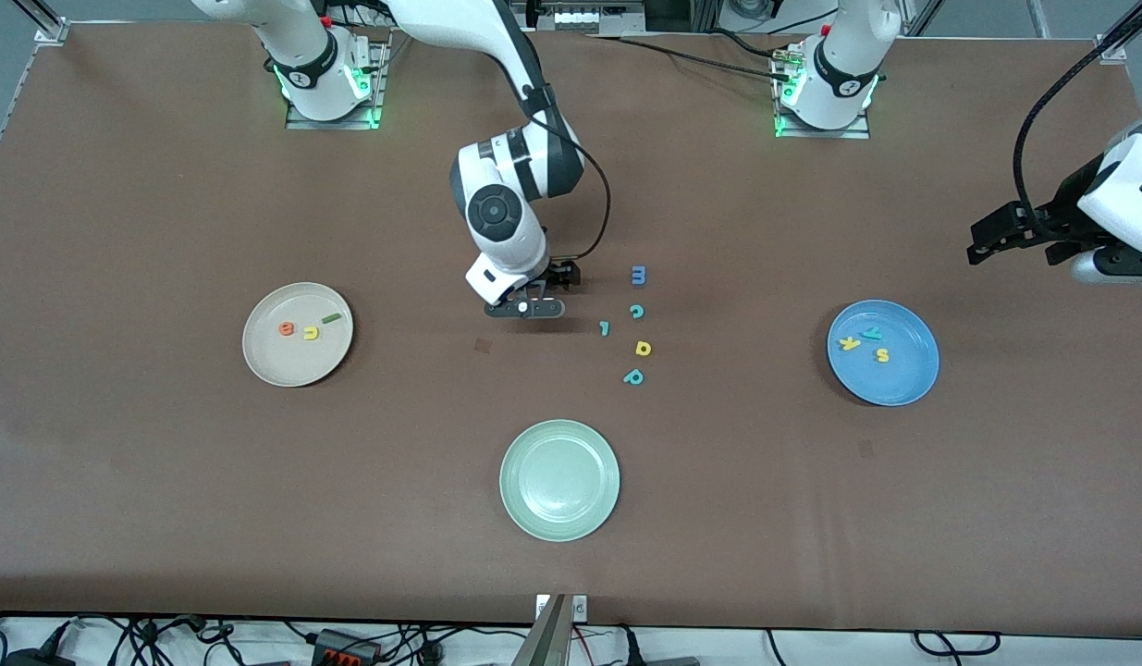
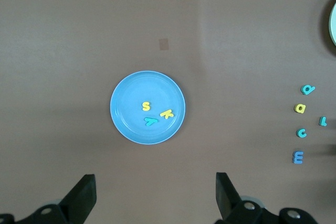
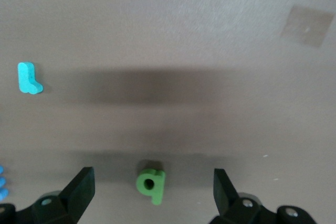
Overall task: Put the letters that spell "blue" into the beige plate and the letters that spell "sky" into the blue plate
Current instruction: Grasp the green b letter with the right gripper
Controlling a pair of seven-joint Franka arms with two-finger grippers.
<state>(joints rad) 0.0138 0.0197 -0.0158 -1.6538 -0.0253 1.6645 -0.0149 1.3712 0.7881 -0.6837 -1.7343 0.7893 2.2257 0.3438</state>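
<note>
The right claw [image 3: 152, 192] is hovering, fingers spread wide, over the green "b" [image 3: 151, 184] lying flat on the worktop [image 1: 164, 481]; it is probably light, squashy foam, so pinching across its stem looks best. The left claw [image 2: 155, 195] is waiting, also apart, above the blue plate [image 2: 123, 124].

Matt brown tabletop [image 1: 164, 185]; glossy smooth blue plate [image 1: 913, 370].
</note>
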